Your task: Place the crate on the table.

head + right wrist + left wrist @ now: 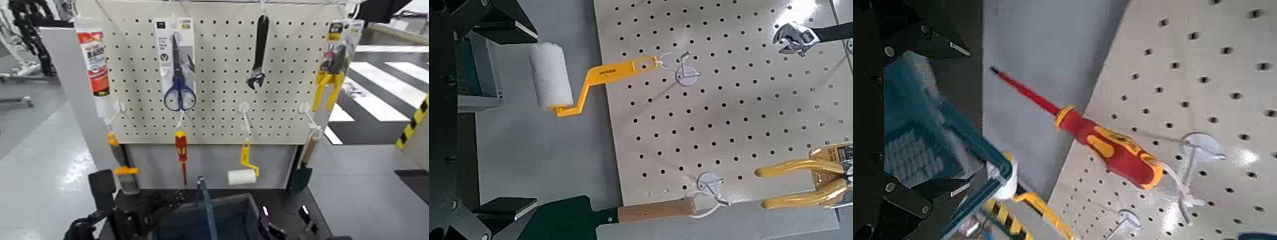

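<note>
The dark blue-grey crate (230, 220) with its thin upright divider (205, 203) sits at the bottom middle of the head view, resting on the table between my two arms just in front of the pegboard. The black table (284, 199) shows beside and behind it. My left gripper (137, 220) is at the crate's left end. In the left wrist view the crate's ribbed wall (913, 130) shows beyond the open, empty left gripper (963, 115). My right gripper (271, 228) is at the right end, and the crate's rim (477, 75) lies beyond the open, empty right gripper (519, 115).
The cream pegboard (217, 76) rises right behind the table. Hanging low over the crate are a red screwdriver (182, 153), a yellow paint roller (242, 175) and a wooden-handled tool (305, 167). Scissors (179, 70), a wrench (258, 54) and pliers (332, 70) hang higher.
</note>
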Robot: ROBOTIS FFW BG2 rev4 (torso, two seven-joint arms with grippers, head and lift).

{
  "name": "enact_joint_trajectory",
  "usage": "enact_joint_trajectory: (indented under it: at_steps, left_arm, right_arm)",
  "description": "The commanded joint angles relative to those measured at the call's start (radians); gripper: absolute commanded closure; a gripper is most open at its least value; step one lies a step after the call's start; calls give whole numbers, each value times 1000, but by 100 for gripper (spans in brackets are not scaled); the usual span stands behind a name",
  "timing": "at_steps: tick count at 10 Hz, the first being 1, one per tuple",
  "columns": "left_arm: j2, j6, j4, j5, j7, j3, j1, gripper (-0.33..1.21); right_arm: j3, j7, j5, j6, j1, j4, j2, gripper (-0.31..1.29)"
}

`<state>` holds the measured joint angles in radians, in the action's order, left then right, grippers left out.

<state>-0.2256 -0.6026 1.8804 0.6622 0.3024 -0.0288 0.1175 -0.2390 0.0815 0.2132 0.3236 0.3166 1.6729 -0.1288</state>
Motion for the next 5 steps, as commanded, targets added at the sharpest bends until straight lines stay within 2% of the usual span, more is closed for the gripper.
enact_joint_trajectory:
  at_steps: [1,3,4,5]
  left_arm:
    - [38,270,10,-213,-49,1,102,36]
    - [103,495,-18,-371,-106,21,176,36]
    - [109,638,-50,-435,-144,17,202,36]
    - [98,718,-58,-480,-229,-5,232,35]
  right_arm:
    - [3,0,0,0,2,1,2,15]
    - [4,1,-2,2,2,2,0,15]
    - [6,1,-2,2,6,4,2,15]
    - [6,1,-2,2,6,4,2,15]
